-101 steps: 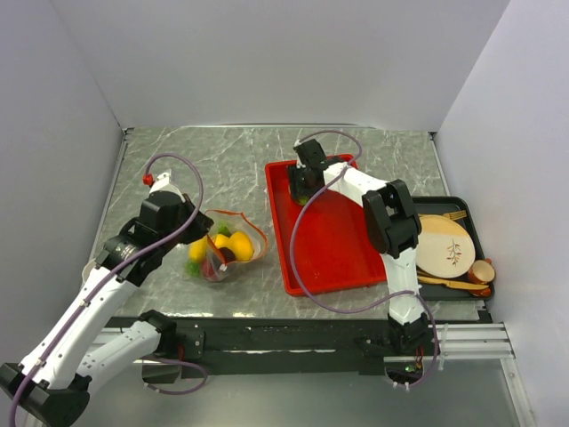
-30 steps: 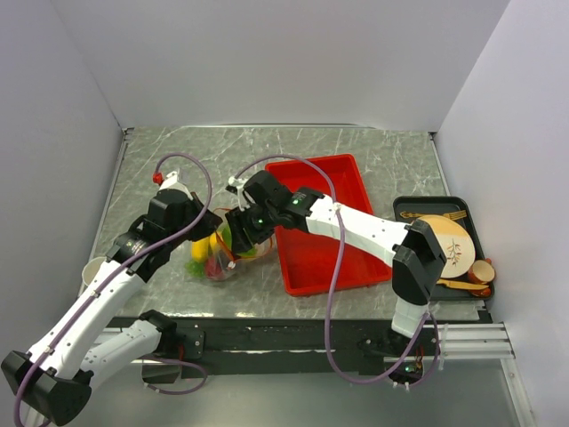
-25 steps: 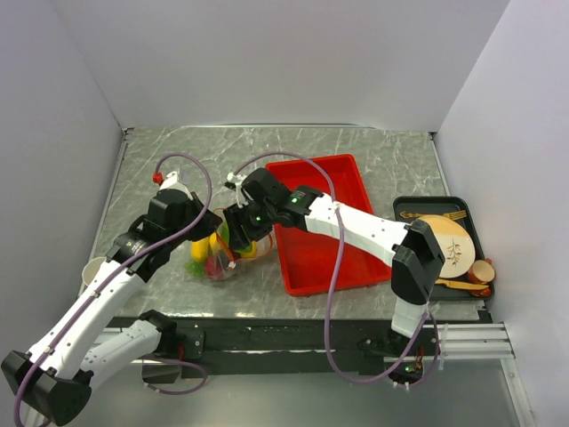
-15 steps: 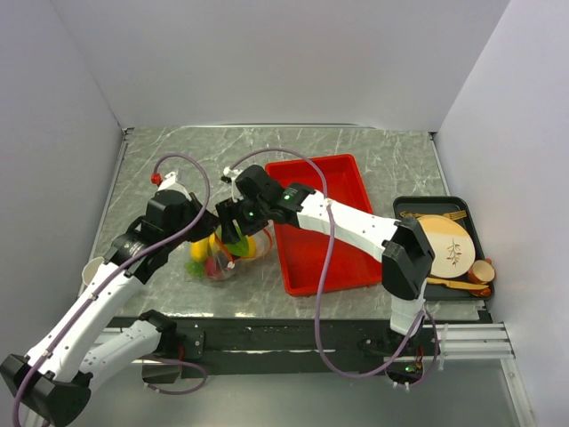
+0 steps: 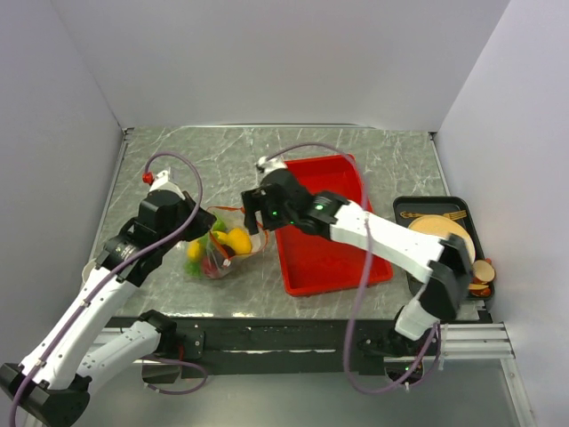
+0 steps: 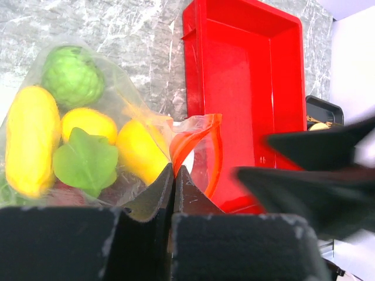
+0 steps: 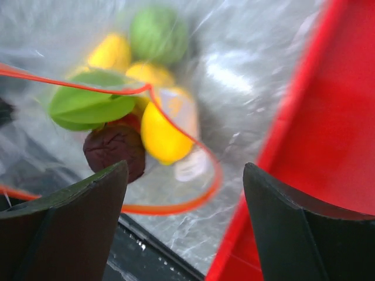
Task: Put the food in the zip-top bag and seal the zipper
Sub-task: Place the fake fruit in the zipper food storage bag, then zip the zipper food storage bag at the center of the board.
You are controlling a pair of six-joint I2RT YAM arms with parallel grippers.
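The zip-top bag point(image 5: 220, 252) lies on the marble table point(image 5: 196, 165) just left of the red tray point(image 5: 331, 258). We see the food point(image 5: 237, 240) bunched inside it: yellow pieces, a green leaf shape, a bumpy green one and a dark red one. The left gripper point(image 6: 174, 174) has its fingers pressed together with no gap, and the bag's clear film rises straight out of the tips, so we call that a pinch on the bag's near edge. The zipper point(image 6: 215, 146) curls up as an orange-red band just right of those tips, standing open in a loop. Now down through the right gripper point(image 7: 184, 202): its fingers point(image 7: 70, 216) stand wide apart with nothing between them. The bag's open mouth sits below, the orange strip looping round a yellow piece and the dark red one. Whether those fingers touch the plastic we cannot tell. Overhead, the left arm point(image 5: 98, 294) reaches forward from its base to the bag's left side. The right arm point(image 5: 382, 236) has its elbow up on the right by the black tray point(image 5: 406, 207), its forearm stretched leftward across the red tray, and its gripper over the tray's left rim beside the bag
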